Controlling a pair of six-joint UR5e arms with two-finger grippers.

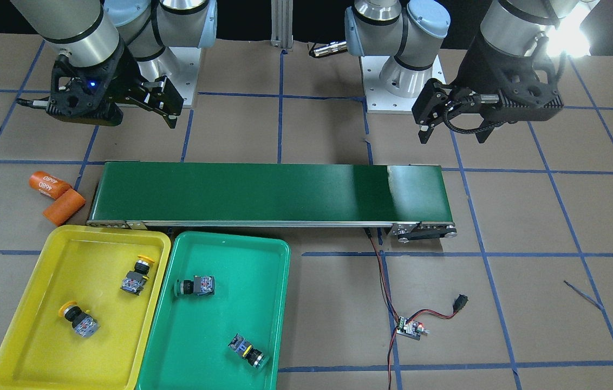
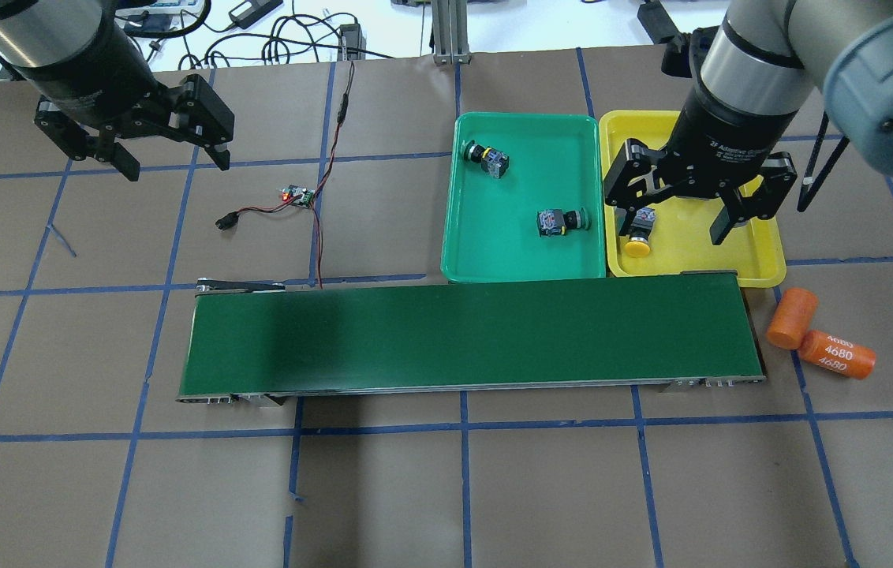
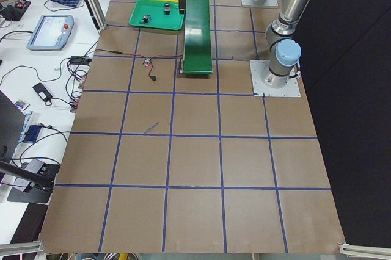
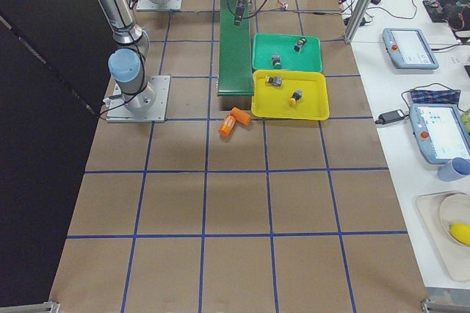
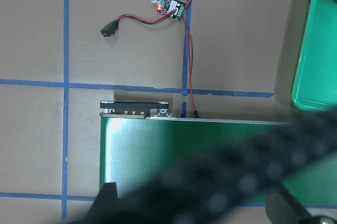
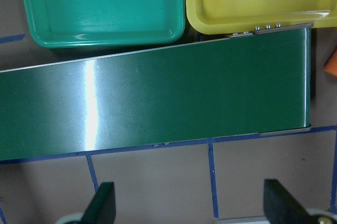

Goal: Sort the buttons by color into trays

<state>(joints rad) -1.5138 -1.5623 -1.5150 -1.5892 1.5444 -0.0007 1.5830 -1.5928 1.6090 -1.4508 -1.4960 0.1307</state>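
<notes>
Two yellow-capped buttons (image 1: 136, 276) (image 1: 78, 318) lie on their sides in the yellow tray (image 1: 25, 303). Two green-capped buttons (image 1: 195, 286) (image 1: 247, 349) lie in the teal-green tray (image 1: 220, 325). In the overhead view my right gripper (image 2: 673, 233) is open and empty, raised over the yellow tray (image 2: 762, 260). It covers one yellow button, and the other (image 2: 640, 237) shows beside its finger. My left gripper (image 2: 177, 167) is open and empty, raised over bare table far left of the trays. The green buttons (image 2: 487, 158) (image 2: 561, 222) show in the green tray (image 2: 510, 252).
A long dark-green conveyor belt (image 1: 268, 192) lies between the robot and the trays. Two orange cylinders (image 1: 49, 184) (image 1: 64, 207) lie at the belt's end by the yellow tray. A small circuit board (image 1: 410, 327) with red-black wires lies near the belt's other end.
</notes>
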